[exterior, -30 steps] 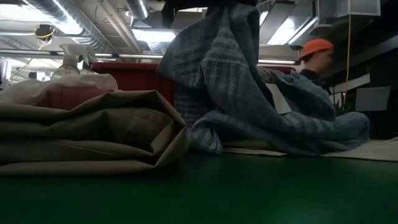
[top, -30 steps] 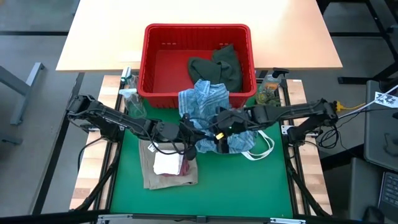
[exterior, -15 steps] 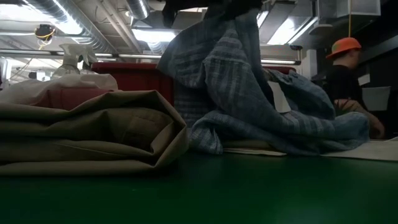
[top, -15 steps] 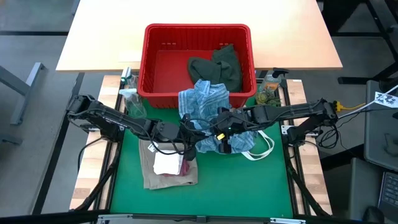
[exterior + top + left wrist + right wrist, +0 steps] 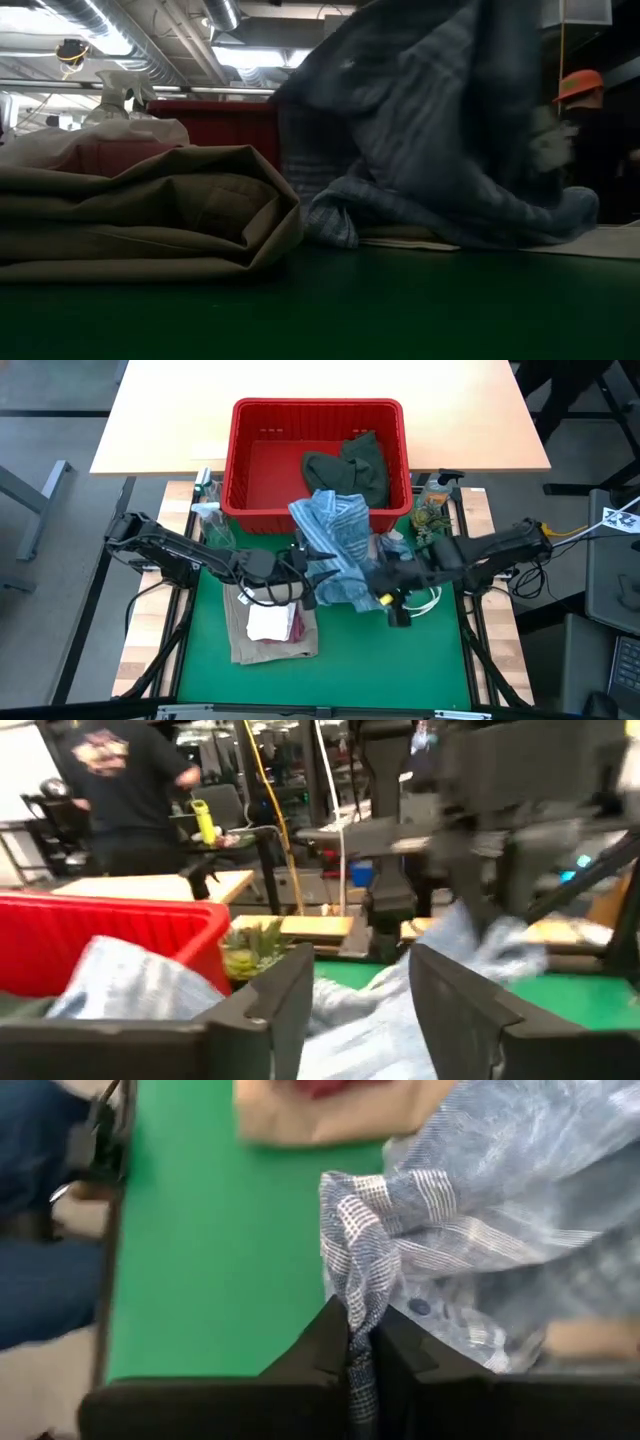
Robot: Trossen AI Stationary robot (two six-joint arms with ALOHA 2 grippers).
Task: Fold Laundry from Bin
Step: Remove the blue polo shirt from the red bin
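Two grippers work over the green worktop (image 5: 330, 670): the right gripper (image 5: 360, 1342) has its fingers clenched on a fold of the blue-white striped shirt (image 5: 335, 545), which drapes from the red bin (image 5: 240, 460); the left gripper (image 5: 352, 982), fingers released, hovers beside the shirt, near the folded tan garment (image 5: 150, 215)

A workshop or lab: exposed ceiling ducts (image 5: 150, 30), workbenches (image 5: 150, 885), cables, person in a cap.
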